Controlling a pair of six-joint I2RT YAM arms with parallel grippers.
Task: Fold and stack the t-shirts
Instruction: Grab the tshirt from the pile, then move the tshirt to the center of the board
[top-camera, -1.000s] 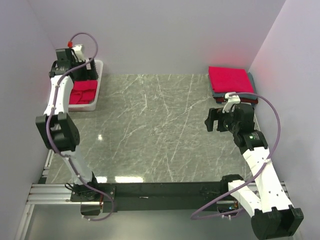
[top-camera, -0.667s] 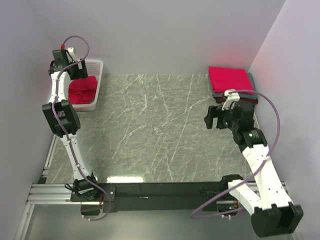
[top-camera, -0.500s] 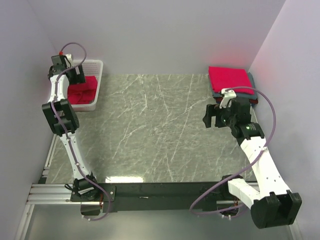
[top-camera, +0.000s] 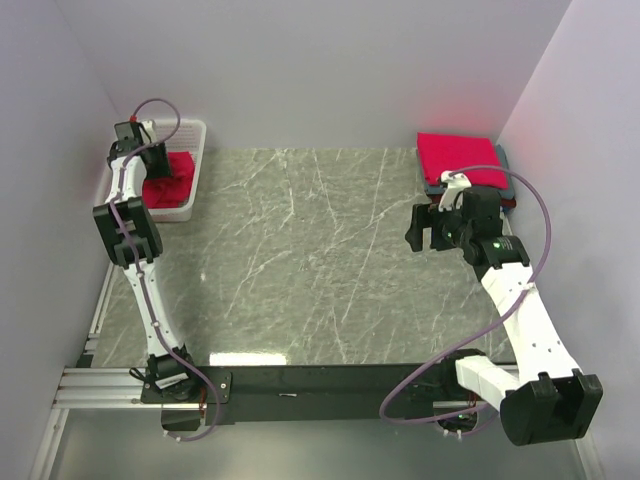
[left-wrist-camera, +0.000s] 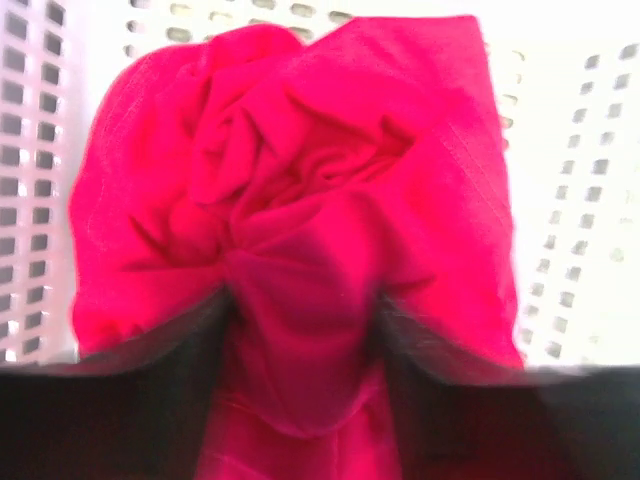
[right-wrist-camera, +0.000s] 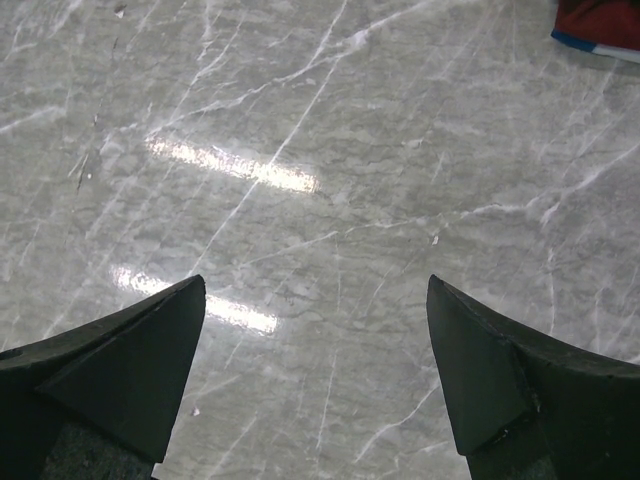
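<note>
Top external view shows the left pincer (top-camera: 152, 165) at the far left corner of the table (top-camera: 300, 260), where a white lattice basket (top-camera: 198, 150) stands close to the wall. This pincer is down inside the basket, on a crumpled crimson t-shirt (top-camera: 172, 188) that lies in it. From the left wrist camera the t-shirt fills almost the whole picture. It is bunched in many folds, and the holes of the basket wall show on both sides of it. The two dark fingers (left-wrist-camera: 150, 400) of the left pincer are very blurred. They stand partly closed on both sides of one thick ridge of the red cloth, and this ridge fills the gap between them. Whether they really pinch the cloth or only touch it, I cannot tell.

At the far right corner of the table lies the stack of folded t-shirts (top-camera: 458, 158), with a bright red one on top. The right pincer (top-camera: 413, 230) hangs above the bare marble, near this stack but apart from it, and it points toward the middle of the table. In the right wrist view its fingers are spread wide and hold nothing. Under them is the grey marble with bright reflections, and a corner of dark red cloth (right-wrist-camera: 605, 20) appears at the upper right edge
</note>
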